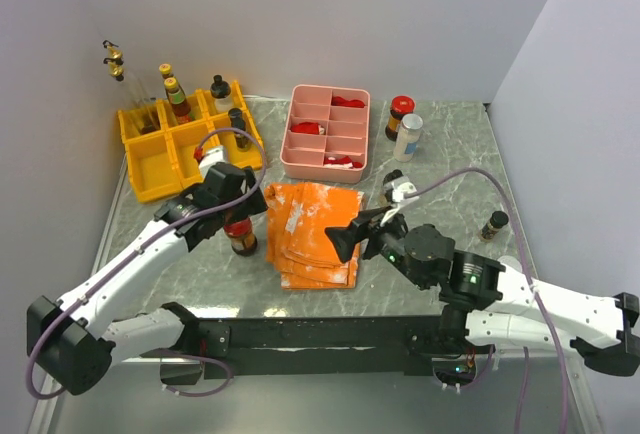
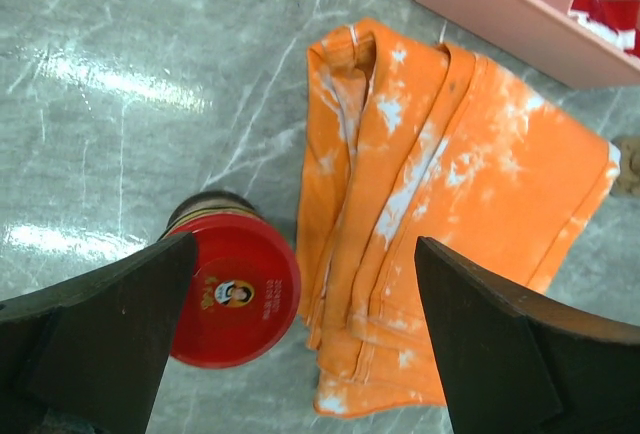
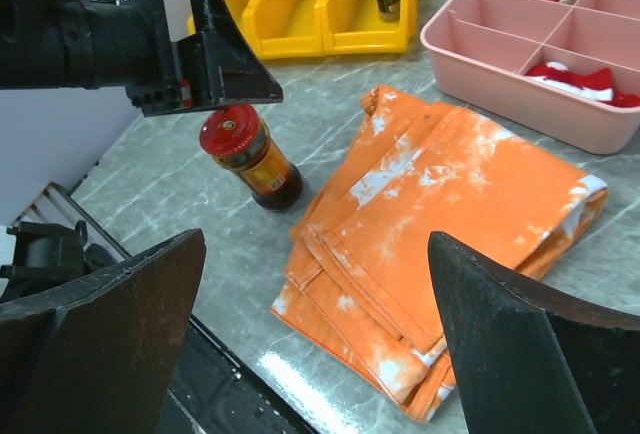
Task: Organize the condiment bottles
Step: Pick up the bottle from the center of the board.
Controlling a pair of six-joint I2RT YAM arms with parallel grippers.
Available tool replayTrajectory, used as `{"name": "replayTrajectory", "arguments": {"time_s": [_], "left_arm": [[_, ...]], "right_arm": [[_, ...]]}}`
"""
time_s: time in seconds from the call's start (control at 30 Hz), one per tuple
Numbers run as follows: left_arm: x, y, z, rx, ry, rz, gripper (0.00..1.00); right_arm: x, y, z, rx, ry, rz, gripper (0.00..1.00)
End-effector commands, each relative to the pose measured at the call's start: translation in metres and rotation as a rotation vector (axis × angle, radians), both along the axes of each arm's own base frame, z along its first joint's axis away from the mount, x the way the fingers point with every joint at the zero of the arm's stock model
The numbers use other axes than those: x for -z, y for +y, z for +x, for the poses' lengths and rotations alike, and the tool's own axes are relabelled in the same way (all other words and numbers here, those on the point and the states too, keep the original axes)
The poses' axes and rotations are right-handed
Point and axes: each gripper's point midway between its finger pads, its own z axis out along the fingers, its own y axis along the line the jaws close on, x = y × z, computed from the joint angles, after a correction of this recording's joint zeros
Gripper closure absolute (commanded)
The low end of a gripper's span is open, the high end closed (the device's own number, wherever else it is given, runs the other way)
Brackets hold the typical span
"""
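Lining up on the red-capped jar (image 2: 232,299) is, I judge, the step in hand. It stands upright on the marble table (image 1: 450,159), just left of the folded orange cloth (image 1: 315,234) and near the yellow bins (image 1: 150,169), where several bottles (image 1: 178,99) already stand. My left gripper (image 2: 302,254) hangs above it, jaws spread wide and holding nothing. In the left wrist view the cap sits close against the finger (image 2: 100,334) on the left of that view rather than centred. So I'd shift the wrist sideways until the cap lies midway between the fingers, then go straight down and close on the glass body below the cap. I'd watch the other finger, which overhangs the cloth's edge and could snag a fold. The right gripper (image 3: 318,244), also spread and empty, hovers over the cloth, and I'd leave it parked. More bottles (image 1: 408,137) wait beside the pink tray (image 1: 290,154).
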Motion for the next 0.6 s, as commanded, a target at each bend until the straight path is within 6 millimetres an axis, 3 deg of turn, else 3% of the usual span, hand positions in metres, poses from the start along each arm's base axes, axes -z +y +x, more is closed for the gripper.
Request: {"name": "replayTrajectory", "arguments": {"time_s": [0.0,0.07,0.2,0.3,0.43,0.57], "left_arm": [[0.035,0.013,-0.017,-0.058,0.132,0.113,0.0],[0.032,0.013,-0.019,-0.048,0.135,0.136,0.01],[-0.005,0.015,-0.011,-0.063,0.054,0.14,0.04],[-0.02,0.019,-0.012,-0.079,0.015,0.131,0.04],[-0.01,0.029,-0.018,-0.111,0.032,0.155,0.04],[0.017,0.021,-0.023,-0.082,0.096,0.147,0.02]], "right_arm": [[-0.001,-0.018,0.001,0.048,-0.017,0.019,0.0],[-0.001,-0.023,0.001,0.057,-0.02,0.024,0.0],[-0.005,-0.026,-0.001,0.055,-0.028,0.039,0.0],[-0.005,-0.026,-0.001,0.053,-0.031,0.044,0.0],[-0.003,-0.027,-0.001,0.052,-0.026,0.037,0.0],[-0.001,-0.025,-0.003,0.042,-0.023,0.044,0.0]]}}
